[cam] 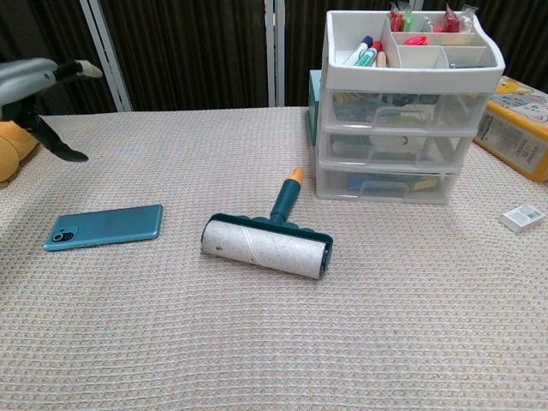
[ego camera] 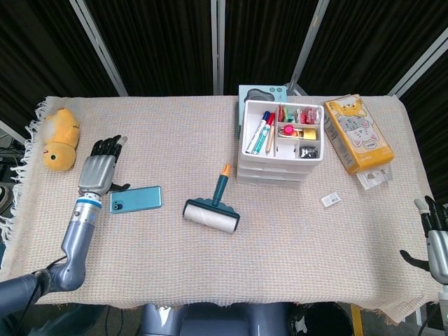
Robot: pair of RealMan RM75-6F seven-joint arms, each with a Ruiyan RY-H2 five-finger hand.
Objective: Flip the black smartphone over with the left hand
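just beside left hand [ego camera: 96, 172], smartphone [ego camera: 136, 199]

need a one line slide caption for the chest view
Left hand raised, open, above smartphone lying camera-side up beside a lint roller.

A beige waffle-weave cloth [ego camera: 175, 266] covers the tabletop, its fringed left edge [ego camera: 28, 150] hanging loose. Along the far side hang black pleated curtains [ego camera: 154, 42], crossed by slanting silver metal poles [ego camera: 98, 45] and one upright pole [ego camera: 218, 42] at centre. Light falls evenly across the cloth.
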